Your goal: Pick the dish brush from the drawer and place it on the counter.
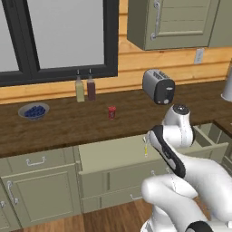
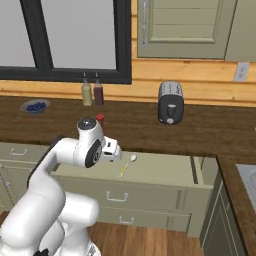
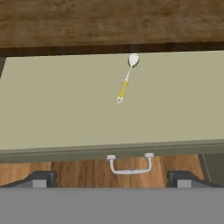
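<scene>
The dish brush (image 3: 125, 82) lies flat on the floor of the open drawer (image 3: 65, 105), white head toward the counter (image 3: 87, 22), yellow handle pointing to the drawer front. My gripper (image 3: 111, 180) hangs open above the drawer's front edge, short of the brush, with nothing between its fingertips (image 3: 39, 179). From the right base, the gripper (image 2: 115, 150) sits just left of the brush (image 2: 127, 165) over the drawer (image 2: 160, 172), below the counter (image 2: 150, 130). From the left base, the brush (image 1: 146, 147) peeks out beside my arm near the middle of the drawer (image 1: 108, 152).
On the counter (image 1: 68, 122) stand a small red can (image 1: 112, 112), two bottles (image 1: 85, 88), a bowl of blueberries (image 1: 33, 111) and a toaster (image 1: 158, 86). The drawer front carries a curved handle (image 3: 130, 164). Wall cabinets (image 2: 185, 25) hang above.
</scene>
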